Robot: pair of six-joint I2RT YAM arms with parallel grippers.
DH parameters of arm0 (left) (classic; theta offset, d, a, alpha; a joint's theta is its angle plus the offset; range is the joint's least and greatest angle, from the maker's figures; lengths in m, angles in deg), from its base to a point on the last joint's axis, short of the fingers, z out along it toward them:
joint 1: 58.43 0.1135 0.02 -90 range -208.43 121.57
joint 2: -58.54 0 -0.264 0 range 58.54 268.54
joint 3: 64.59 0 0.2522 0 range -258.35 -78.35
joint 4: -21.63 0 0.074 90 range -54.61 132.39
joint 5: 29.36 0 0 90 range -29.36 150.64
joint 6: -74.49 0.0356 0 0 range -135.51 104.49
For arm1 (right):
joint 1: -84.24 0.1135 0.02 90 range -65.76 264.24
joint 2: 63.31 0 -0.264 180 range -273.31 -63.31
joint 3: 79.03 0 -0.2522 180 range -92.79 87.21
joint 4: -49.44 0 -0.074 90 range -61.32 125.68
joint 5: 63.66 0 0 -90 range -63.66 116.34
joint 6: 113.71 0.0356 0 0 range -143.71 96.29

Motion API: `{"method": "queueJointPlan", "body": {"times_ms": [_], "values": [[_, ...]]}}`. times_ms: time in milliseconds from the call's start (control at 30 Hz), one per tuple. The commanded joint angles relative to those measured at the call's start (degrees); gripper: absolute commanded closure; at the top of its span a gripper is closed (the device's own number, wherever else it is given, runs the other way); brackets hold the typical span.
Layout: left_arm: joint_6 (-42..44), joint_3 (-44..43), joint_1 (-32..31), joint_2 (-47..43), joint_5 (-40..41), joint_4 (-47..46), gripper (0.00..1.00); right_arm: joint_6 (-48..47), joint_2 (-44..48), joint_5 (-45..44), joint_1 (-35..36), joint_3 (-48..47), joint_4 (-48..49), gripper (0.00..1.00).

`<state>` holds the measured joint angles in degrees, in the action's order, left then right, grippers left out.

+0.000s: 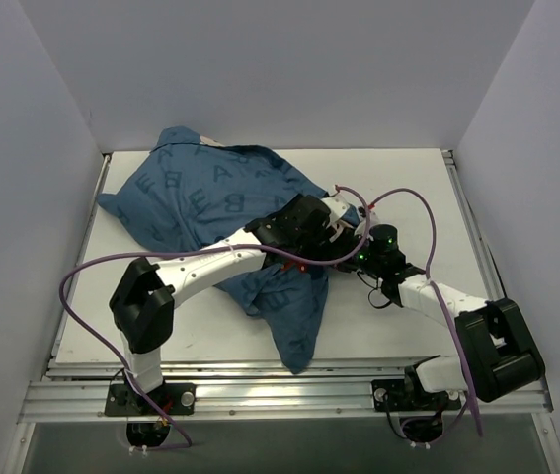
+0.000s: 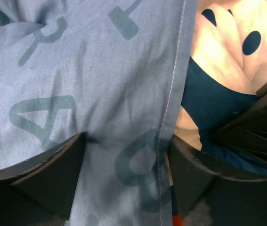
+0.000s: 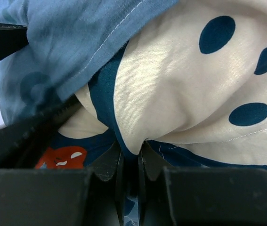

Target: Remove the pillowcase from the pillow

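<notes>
The blue pillowcase (image 1: 210, 193) lies rumpled across the left and middle of the table, printed with darker letters. My left gripper (image 1: 344, 219) hovers over its right side. In the left wrist view this gripper (image 2: 124, 174) is open, its fingers (image 2: 53, 179) standing either side of a seamed fold of pale-blue cloth (image 2: 100, 94). My right gripper (image 1: 347, 259) sits just beside it. In the right wrist view it (image 3: 130, 153) is shut on a pinch of the pillowcase's cream, dark-dotted print (image 3: 171, 84). The pillow is hidden.
The white table (image 1: 388, 178) has raised walls at the left, back and right. A metal rail (image 1: 260, 395) runs along its near edge. Purple cables (image 1: 428, 227) loop above both arms. A tail of the cover (image 1: 299, 346) reaches toward the near edge.
</notes>
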<state>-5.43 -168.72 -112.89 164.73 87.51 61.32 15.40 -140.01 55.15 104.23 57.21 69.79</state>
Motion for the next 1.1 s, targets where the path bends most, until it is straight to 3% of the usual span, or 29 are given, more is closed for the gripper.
{"method": "queueJointPlan", "body": {"times_ms": [0,167,300,700,900,933,1033,1067], "values": [[0.81,-2.36,2.77,-0.28,3.53,0.52,0.26,-1.67,1.56,-1.04,0.40,1.17,-2.82,1.00],[0.55,-3.41,7.51,-2.21,5.82,0.70,0.51,-3.42,2.61,-3.76,-0.21,1.43,-6.59,1.00],[0.46,-3.85,11.38,-3.53,6.79,0.52,0.60,-5.10,3.67,-5.96,-1.87,1.52,-10.72,1.00],[-2.61,-3.41,22.63,-2.04,11.27,0.52,0.62,-9.23,5.69,-10.45,-8.12,-2.08,-23.02,1.00],[-7.18,-1.75,21.60,-3.00,2.15,3.86,0.61,-12.56,6.48,-15.54,-7.86,-7.96,-31.28,1.00],[-7.80,0.52,20.63,-3.36,0.30,3.25,0.61,-13.09,6.92,-15.89,-7.51,-9.28,-33.56,0.96],[-11.56,3.96,16.86,-3.89,-1.38,3.59,0.60,-14.67,8.24,-19.75,-4.62,-16.83,-40.14,0.73],[-13.32,4.67,16.14,-3.97,-1.56,3.60,0.60,-15.11,8.59,-22.11,-2.52,-20.94,-41.39,0.61]]}}
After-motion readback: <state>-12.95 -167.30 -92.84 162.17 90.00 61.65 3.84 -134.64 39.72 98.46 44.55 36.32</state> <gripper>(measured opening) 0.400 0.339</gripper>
